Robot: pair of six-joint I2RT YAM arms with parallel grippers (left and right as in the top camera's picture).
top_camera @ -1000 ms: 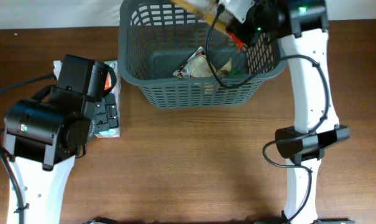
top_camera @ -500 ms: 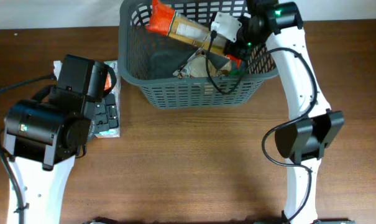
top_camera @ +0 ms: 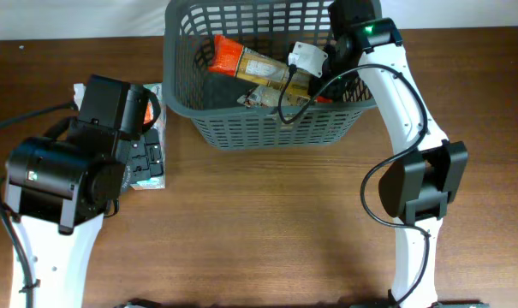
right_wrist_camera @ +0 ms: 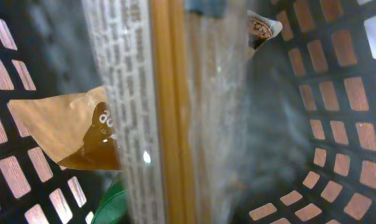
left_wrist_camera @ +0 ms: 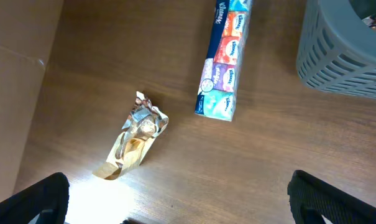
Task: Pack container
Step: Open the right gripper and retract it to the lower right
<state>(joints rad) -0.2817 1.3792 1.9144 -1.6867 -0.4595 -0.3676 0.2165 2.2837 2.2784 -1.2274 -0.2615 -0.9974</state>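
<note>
Currently left jaws stand spread wide above the surface [left_wrist_camera: 175,180], with tissue pack [left_wrist_camera: 224,62] and wrapper [left_wrist_camera: 135,140] ahead of them. Right jaws sit inside basket [top_camera: 267,128]. A long packet [top_camera: 254,67] is between them; whether they are starting to open cannot be told.

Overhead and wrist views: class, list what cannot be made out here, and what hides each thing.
Overhead: tissue pack mostly hidden under the left arm.
Overhead: container far rim cut off by the top edge.
Right wrist: blurred long packet fills the view; right gripper jaws hidden.
Left wrist: container cut off by the right edge.
</note>
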